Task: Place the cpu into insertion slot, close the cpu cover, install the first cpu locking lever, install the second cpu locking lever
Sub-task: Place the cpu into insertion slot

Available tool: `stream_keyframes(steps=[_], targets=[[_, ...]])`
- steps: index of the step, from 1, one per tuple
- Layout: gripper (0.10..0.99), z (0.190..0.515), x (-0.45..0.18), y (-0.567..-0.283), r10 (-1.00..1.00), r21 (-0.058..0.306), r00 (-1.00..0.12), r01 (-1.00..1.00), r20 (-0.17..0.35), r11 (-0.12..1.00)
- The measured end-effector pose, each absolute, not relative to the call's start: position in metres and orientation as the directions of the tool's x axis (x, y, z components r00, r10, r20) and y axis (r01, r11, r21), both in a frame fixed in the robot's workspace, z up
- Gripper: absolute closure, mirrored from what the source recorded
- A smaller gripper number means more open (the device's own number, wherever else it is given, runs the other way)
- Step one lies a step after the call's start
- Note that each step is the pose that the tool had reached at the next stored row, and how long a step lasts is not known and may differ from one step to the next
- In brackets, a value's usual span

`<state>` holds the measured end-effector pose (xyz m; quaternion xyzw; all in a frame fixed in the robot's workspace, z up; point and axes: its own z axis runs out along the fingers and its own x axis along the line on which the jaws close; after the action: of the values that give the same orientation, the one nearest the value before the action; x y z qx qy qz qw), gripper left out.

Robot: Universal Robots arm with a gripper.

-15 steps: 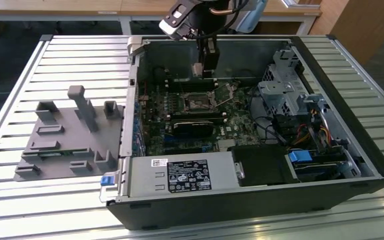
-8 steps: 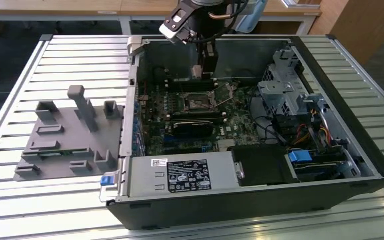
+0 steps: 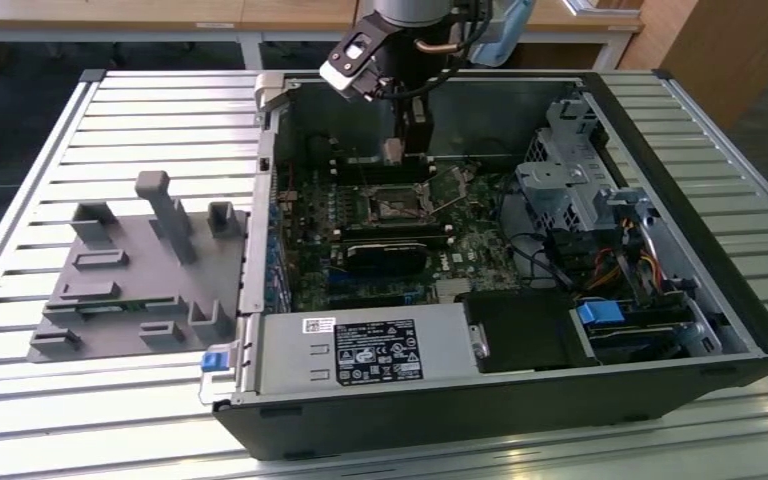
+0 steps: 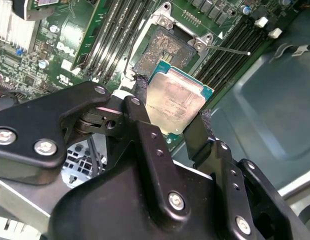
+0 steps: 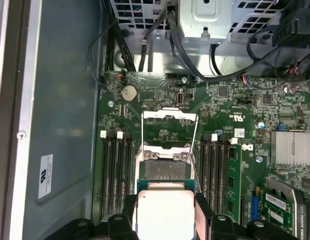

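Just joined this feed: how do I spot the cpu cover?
In the open computer case, find the bare socket between the memory slots. The cpu cover is the silvery frame open beside it, windowed, unlike the solid cpu in the gripper.

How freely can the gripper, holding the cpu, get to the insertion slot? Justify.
Probably yes: the gripper, shut on the cpu, hovers near the insertion slot, the cpu cover stands open, and nothing lies across the slot.
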<state>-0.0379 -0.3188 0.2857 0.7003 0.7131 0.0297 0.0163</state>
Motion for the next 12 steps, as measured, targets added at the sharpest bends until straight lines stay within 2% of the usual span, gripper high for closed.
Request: stream_keyframes(steps=[12], targets=[[0.545,0.271,-0.038,-0.319,1.000,0.058,-0.019,0.998,0.004,0.018]])
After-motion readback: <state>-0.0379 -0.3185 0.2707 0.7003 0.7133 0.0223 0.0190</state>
